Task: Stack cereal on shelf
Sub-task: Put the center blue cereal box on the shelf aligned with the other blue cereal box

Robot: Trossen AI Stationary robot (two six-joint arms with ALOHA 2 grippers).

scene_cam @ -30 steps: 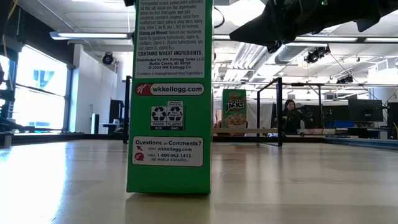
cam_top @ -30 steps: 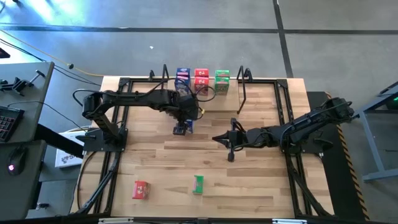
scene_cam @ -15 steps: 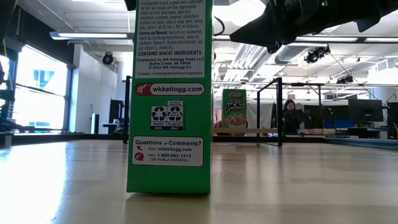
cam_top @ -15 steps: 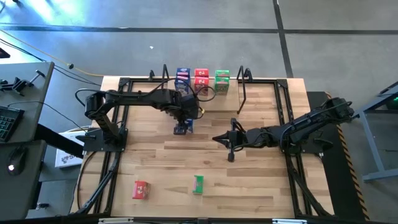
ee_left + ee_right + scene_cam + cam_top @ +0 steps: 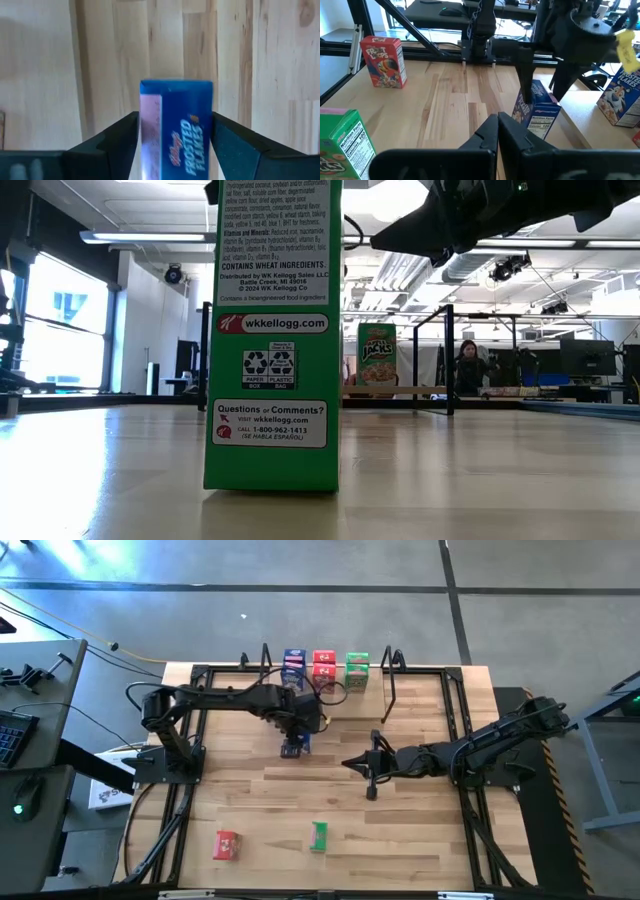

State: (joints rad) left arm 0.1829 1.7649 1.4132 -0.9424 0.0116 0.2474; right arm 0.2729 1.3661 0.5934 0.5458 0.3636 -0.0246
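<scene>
Counts from the high view: shelf at the table's far edge carries what looks like two blue, two red, two green boxes, stacking hard to read. One blue box mid-table, one red box and one green box near the front edge. Left gripper straddles the blue box, a finger just beside each side, not clearly clamped. Right gripper fully closed, empty, mid-table right of it.
</scene>
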